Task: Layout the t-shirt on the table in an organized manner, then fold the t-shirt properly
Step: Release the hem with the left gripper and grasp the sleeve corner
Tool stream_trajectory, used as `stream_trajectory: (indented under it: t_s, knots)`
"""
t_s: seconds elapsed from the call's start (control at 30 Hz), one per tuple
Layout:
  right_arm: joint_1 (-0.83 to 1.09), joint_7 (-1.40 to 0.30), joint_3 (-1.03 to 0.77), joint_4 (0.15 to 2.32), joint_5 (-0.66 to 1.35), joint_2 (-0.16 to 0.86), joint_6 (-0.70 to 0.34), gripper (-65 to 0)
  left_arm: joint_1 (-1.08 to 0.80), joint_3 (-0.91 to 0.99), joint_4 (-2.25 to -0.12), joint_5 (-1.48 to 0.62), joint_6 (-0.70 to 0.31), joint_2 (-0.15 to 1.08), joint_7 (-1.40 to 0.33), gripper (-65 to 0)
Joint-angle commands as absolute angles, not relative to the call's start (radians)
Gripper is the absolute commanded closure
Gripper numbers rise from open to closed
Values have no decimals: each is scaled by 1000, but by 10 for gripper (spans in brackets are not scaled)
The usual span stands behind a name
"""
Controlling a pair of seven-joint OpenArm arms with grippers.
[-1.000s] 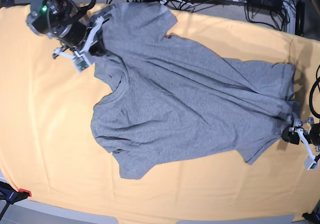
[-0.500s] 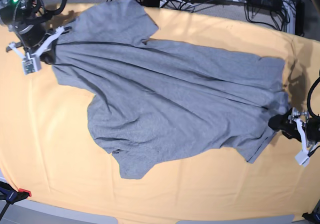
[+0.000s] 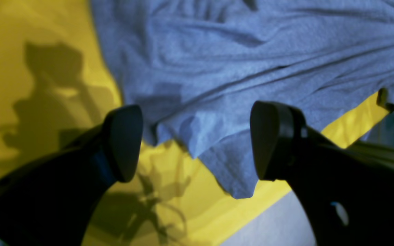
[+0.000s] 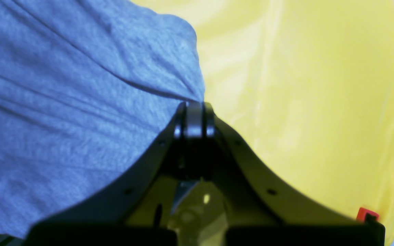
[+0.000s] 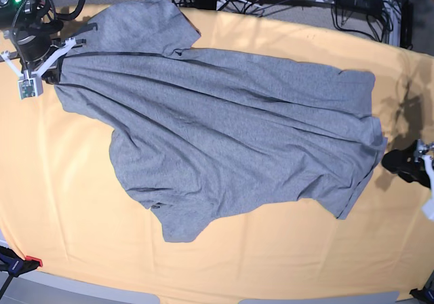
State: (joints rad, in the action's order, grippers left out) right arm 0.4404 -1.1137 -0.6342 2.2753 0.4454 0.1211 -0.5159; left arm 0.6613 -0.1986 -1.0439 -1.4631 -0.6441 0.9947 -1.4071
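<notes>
T-shirt (image 5: 224,138) spread, wrinkled, across table (image 5: 74,202), stretched toward far-left corner in base view. Right gripper (image 4: 194,118) pinched tight on shirt edge there, fabric fanning away from the clamp. Left gripper (image 3: 197,140) spread wide, holding nothing, just off the shirt's opposite hem corner.

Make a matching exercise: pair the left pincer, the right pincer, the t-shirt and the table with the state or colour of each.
Things:
1. left pincer
2. right pincer
3. t-shirt
4. table

States or colours:
A. pale yellow-orange cover
B. clamped on a bunched edge of grey fabric
C. heather grey, wrinkled, spread out
D. jaws wide apart, holding nothing

Pairs: 1-D, 2-B, 3-C, 4-A
</notes>
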Motion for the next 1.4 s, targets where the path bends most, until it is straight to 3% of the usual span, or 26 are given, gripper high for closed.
stream_trajectory:
  t_s: [0.0, 0.53, 0.93, 1.37]
  knots:
    - [440, -1080, -641, 2288, 446, 133, -505, 0, 663, -164, -1053, -1484, -641, 1020, -1396, -494]
    - [438, -1065, -641, 2288, 474, 134, -505, 0, 155, 298, -1054, -1484, -610, 1012, -1396, -494]
    - [438, -1056, -641, 2288, 470, 134, -505, 0, 41, 303, -1059, -1484, -592, 847, -1396, -494]
    - [437, -1047, -641, 2288, 471, 134, -505, 0, -36, 241, -1086, -1484, -590, 775, -1396, -494]
